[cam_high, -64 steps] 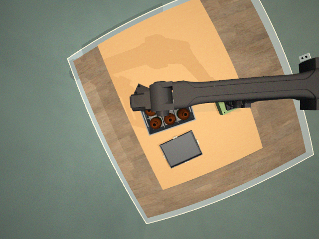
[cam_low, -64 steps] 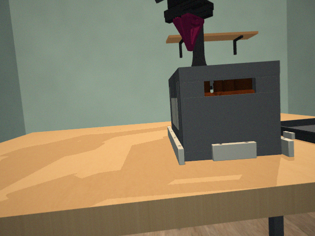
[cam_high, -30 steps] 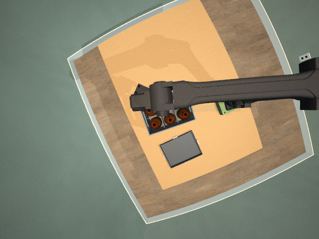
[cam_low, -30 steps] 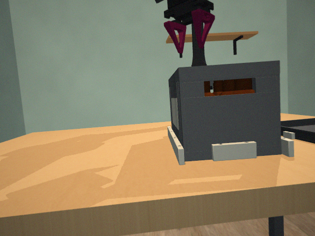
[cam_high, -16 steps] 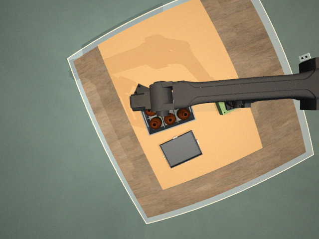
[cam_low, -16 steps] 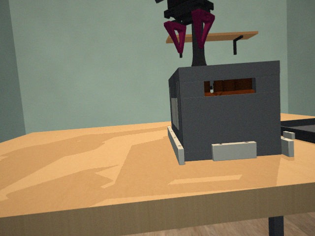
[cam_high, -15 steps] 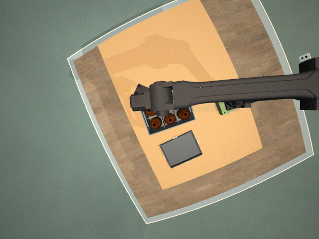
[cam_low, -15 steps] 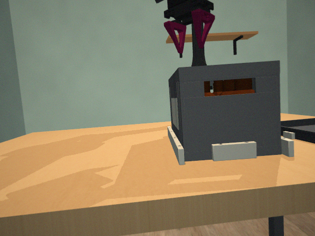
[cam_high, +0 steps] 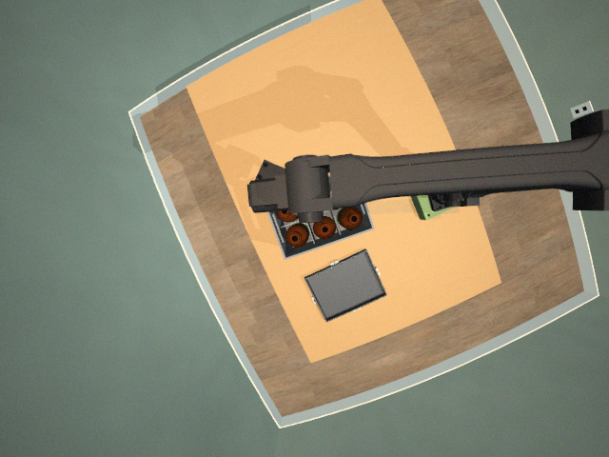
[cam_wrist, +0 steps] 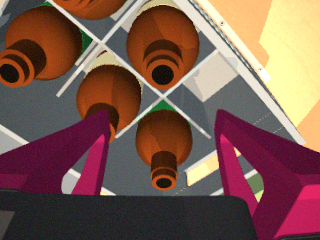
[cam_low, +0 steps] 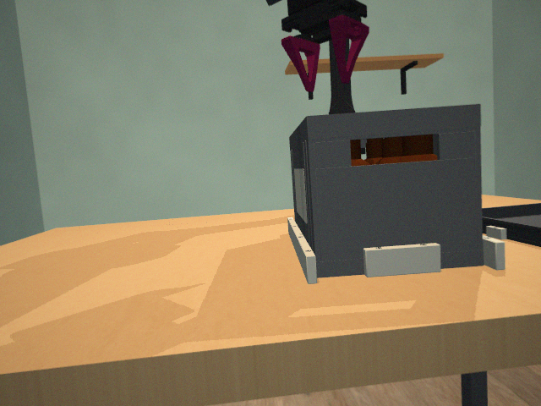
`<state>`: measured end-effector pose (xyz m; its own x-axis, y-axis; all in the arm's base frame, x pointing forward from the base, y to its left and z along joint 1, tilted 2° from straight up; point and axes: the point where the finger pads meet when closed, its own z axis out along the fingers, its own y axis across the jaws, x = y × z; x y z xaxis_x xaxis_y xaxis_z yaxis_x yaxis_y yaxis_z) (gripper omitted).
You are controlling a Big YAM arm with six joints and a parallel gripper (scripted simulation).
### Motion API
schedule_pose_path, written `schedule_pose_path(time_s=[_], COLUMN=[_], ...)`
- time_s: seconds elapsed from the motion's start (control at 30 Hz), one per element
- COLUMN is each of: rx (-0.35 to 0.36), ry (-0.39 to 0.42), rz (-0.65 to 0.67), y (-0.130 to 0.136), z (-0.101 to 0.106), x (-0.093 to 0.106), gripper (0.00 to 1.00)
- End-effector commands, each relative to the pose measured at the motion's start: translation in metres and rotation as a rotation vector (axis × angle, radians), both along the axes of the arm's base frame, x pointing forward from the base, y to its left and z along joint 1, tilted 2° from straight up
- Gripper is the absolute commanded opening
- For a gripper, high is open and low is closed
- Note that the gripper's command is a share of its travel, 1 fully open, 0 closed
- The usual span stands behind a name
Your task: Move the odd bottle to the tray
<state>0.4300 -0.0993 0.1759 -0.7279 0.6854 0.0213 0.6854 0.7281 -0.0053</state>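
Above the dark grey, divided plastic crate (cam_high: 328, 242) (cam_low: 393, 210) (cam_wrist: 303, 139), the magenta two-fingered claw (cam_low: 328, 86) (cam_wrist: 162, 119) hangs partly open, holding nothing. In the top view the black arm (cam_high: 457, 169) hides it and part of the crate. All five brown, round-shouldered bottles (cam_high: 297, 236) (cam_wrist: 164, 137) stand inside the crate; one is cut off in the wrist view, another's neck half covered by a finger. Which neck differs cannot be told. The shallow grey rectangular tray (cam_high: 344, 285) (cam_low: 516, 221) bears no bottle.

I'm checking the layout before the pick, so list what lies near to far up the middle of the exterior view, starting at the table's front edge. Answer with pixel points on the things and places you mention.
Table's front edge (cam_low: 262, 367), pale block at the crate's foot (cam_low: 401, 260), crate (cam_low: 393, 205) (cam_high: 328, 244), wall (cam_low: 152, 109).
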Motion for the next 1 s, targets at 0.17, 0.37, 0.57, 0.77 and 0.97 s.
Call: schedule_pose_path(time_s=[0.17,0.37,0.57,0.77,0.97], rx=[0.002,0.003,0.004,0.004,0.004], ry=[-0.003,0.002,0.008,0.008,0.007], rz=[0.014,0.014,0.014,0.014,0.012], y=[0.002,0.002,0.004,0.006,0.007], z=[-0.006,-0.011,-0.019,-0.026,-0.031], x=[0.0,0.001,0.001,0.001,0.001], gripper=[0.61,0.61,0.61,0.61,0.61])
